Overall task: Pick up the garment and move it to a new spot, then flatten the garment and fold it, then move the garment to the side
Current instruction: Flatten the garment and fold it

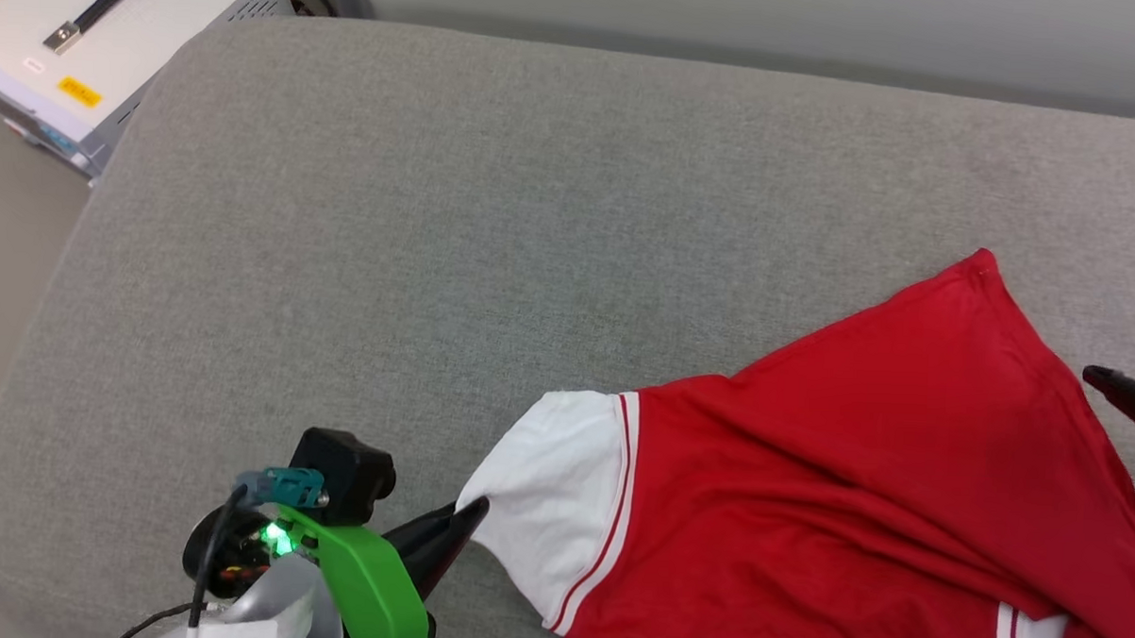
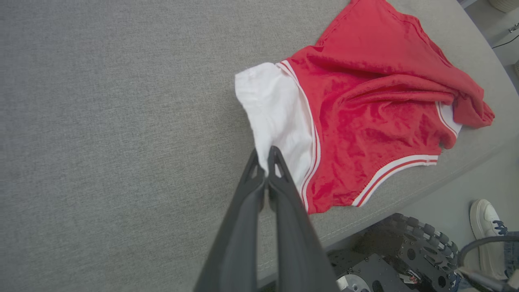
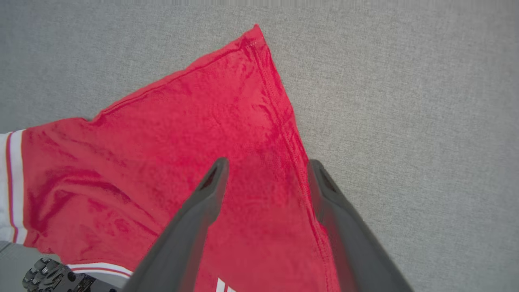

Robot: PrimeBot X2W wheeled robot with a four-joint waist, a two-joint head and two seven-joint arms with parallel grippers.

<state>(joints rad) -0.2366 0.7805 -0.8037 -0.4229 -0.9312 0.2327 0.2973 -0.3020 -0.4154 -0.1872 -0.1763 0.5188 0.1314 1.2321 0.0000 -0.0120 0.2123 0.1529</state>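
You have the garment (image 1: 807,478) lying on the cushion (image 1: 439,211) near its front edge, partly spread but rumpled, so flattening looks under way, with folding and the move aside not yet done. Your left fingers (image 2: 259,178) are pinched shut on the white sleeve (image 2: 275,105) — your right fingers (image 3: 215,182) gape wide over the red bottom hem, holding nothing.

All 3 views are brightly and evenly lit by soft, diffuse light whose source cannot be told; the grey cushion (image 1: 439,211) is rendered matte and even; faint shadows are held in the folds of the garment (image 2: 365,101), and a dim patch is cast on it under the right gripper (image 3: 267,163); the finger bases of that gripper and of the left gripper (image 2: 264,151) are blurred toward the wrist views' bottom edges; the cushion's edge is bent by wide-angle distortion in the left wrist view.
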